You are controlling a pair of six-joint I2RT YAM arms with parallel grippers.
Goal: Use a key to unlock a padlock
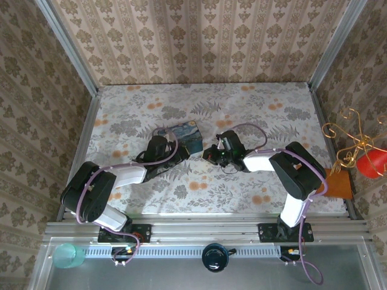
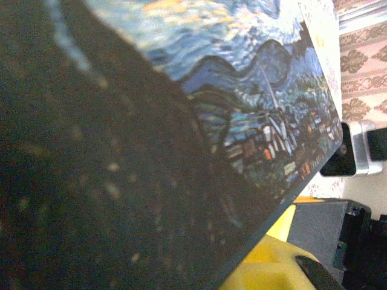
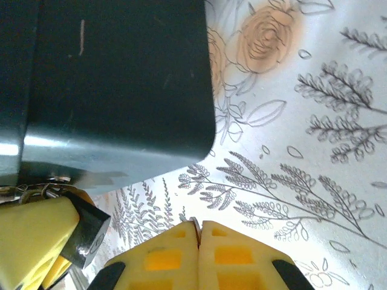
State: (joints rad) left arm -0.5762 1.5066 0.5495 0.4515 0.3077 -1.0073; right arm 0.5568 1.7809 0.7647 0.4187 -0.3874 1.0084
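We see the padlock clamped in the left fingers, just beside the dark wall of the tin. The right fingers are pressed together on the key, whose tip is near the padlock but apart from it, over the floral tabletop.

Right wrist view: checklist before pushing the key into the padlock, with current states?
1. Slim dark metal key pinched in right pincer: ok, tip pokes from shut fingers.
2. Small dark squarish padlock gripped by left pincer: cannot tell; a yellow finger touches it.
3. Keyhole facing key: cannot tell.
4. Key tip lined up with padlock: not ok, padlock sits apart, off to one side.
5. Blue painted rectangular tin clear of the gap between them: ok.
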